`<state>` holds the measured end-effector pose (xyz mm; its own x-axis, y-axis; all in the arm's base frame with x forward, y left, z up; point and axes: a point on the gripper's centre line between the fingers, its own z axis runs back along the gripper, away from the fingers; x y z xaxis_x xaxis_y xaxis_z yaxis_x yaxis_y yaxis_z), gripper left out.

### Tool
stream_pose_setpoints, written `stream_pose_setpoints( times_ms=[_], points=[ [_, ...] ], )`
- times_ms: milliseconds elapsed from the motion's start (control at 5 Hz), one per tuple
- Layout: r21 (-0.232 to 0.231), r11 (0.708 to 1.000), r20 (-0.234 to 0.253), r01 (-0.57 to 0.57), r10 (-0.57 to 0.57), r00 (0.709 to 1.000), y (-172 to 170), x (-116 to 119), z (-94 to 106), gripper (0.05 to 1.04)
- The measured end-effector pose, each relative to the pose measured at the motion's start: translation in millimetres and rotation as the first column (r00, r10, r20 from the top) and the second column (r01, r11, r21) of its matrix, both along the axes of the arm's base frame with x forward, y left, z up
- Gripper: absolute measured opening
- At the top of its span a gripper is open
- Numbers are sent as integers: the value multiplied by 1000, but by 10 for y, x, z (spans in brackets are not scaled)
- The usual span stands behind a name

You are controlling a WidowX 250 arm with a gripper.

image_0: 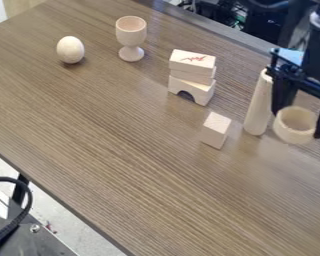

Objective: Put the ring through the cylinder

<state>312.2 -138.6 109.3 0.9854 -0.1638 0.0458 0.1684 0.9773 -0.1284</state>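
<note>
1. Desk [129, 150]: carries everything.
2. Gripper [298, 121]: at the right edge, jaws holding the ring [295, 137] by opposite sides, opening up.
3. Cylinder [257, 107]: upright, just beside the ring (not through it).
4. Stacked blocks [191, 77]: mid-desk, near the cylinder.
5. Goblet [130, 36]: far side, upright, egg [70, 50] near it.
6. Single block [215, 131]: between stack and cylinder.
7. Step, my read: ring grasped, placement pending. Next: raise it clear of the cylinder top, centre, lower straight (off-centre probably tips the cylinder).
</note>
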Motion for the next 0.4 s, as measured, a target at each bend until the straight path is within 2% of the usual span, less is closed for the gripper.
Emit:
stream_pose_setpoints(
  times_ms=[400],
  points=[
    [-15,1000,15,-27,27,1000,85,227,90,757]
  ],
)
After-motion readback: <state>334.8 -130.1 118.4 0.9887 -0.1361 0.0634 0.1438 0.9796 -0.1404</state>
